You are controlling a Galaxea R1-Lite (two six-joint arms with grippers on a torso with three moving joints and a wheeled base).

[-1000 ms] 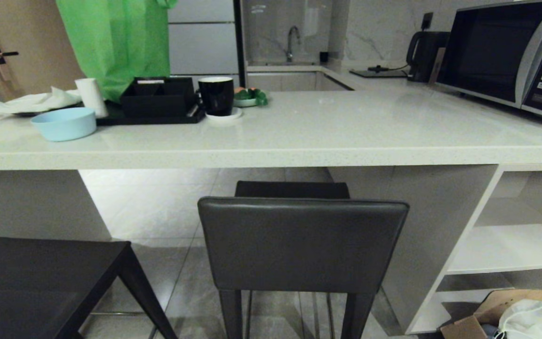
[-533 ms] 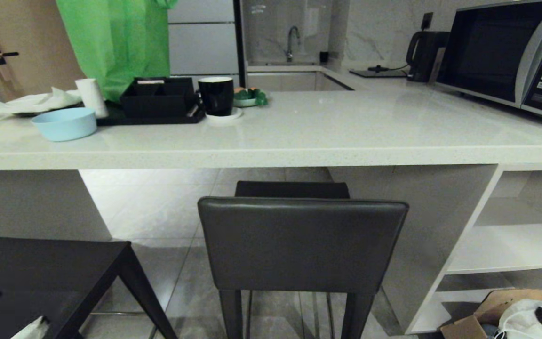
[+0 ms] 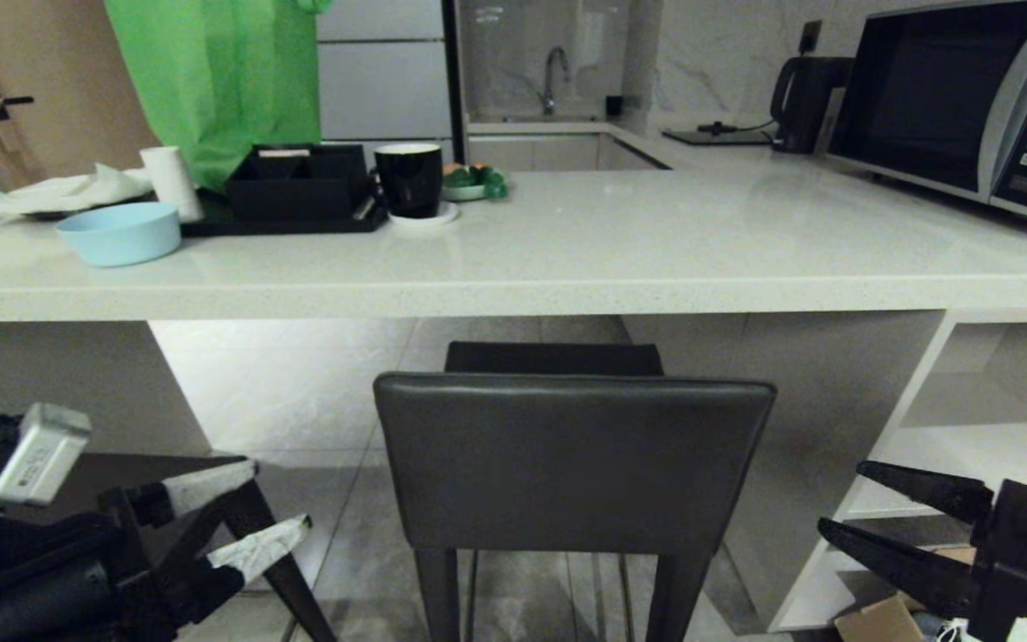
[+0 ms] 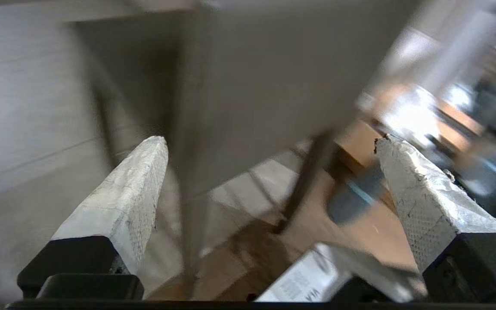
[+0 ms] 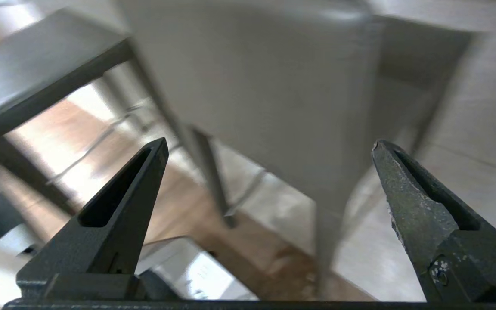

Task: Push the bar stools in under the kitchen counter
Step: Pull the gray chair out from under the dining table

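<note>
One bar stool stands in the middle, its dark grey backrest toward me and its seat reaching under the kitchen counter. The second bar stool is at the lower left, out from the counter, its seat partly hidden by my left arm. My left gripper, with white-wrapped fingers, is open beside the middle stool's left edge and touches nothing. On the other side my right gripper, with black fingers, is open too. Both wrist views show the backrest blurred ahead of the open left gripper and right gripper.
On the counter are a microwave, a kettle, a blue bowl, a black mug, a black tray and a green bag. White shelves close the counter's right end. A cardboard box lies on the floor there.
Both arms have risen into the head view from below, one on each side of the middle stool. Neither stool has moved.
</note>
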